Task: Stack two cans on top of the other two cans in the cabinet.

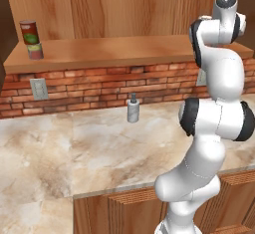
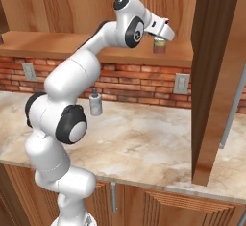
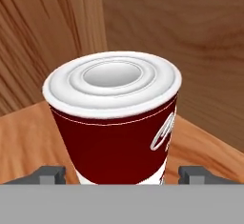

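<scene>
- A simulated kitchen: a marble table [image 1: 74, 143] with wooden drawer fronts below runs under a red brick backsplash [image 1: 99, 86], and above the bricks sits the cabinet [image 1: 124, 51], a light-brown wood-grain shelf with a plank back wall.
- A grey pump bottle [image 1: 133, 109] stands upright on the table near the bricks, well apart from everything on the shelf.
- At the left end of the cabinet shelf, in the left base view, the dark red-brown can [image 1: 29, 32] with a green patch stands upright on top of a pale can [image 1: 35, 51] with a red and yellowish label.
- Towards the right end of the shelf, in the right base view, the red can [image 2: 160, 43] stands on something under it that is mostly hidden by the hand, so I cannot tell what it rests on.
- The white arm reaches up to the shelf, and its gripper [image 3: 123, 173] is at that red can.
- In the hand view the red can, with its white lid and white lettering, stands upright between the two dark fingertips [image 3: 51, 174]; the jaws stand wide, with a gap showing on each side of the can, not touching it.
- A dark wooden upright [image 2: 211, 76] rises at the right of the right base view.
</scene>
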